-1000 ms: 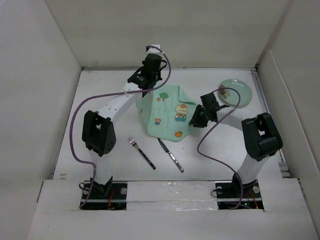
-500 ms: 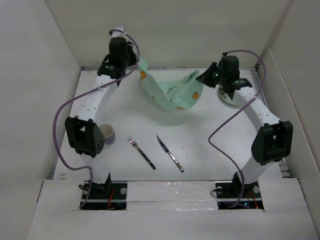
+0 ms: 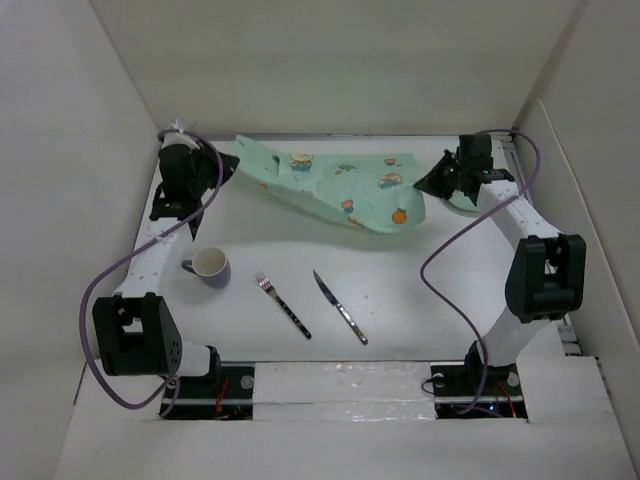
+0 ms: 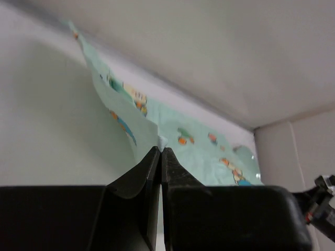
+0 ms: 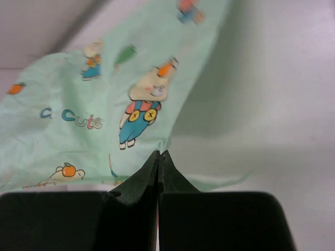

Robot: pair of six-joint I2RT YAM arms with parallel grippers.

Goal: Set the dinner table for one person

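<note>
arms swung apart; left gripper (image 4: 160, 149) and right gripper (image 5: 159, 153) each pinch one placemat (image 3: 330, 185) taut. one cup (image 3: 210, 264), one fork (image 3: 283, 305), one knife (image 3: 340, 308)

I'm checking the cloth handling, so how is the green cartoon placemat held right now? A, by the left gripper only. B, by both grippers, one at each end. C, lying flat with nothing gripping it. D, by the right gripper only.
B: the placemat hangs stretched between the left gripper and the right gripper, each pinched shut on a cloth edge in its wrist view.
</note>
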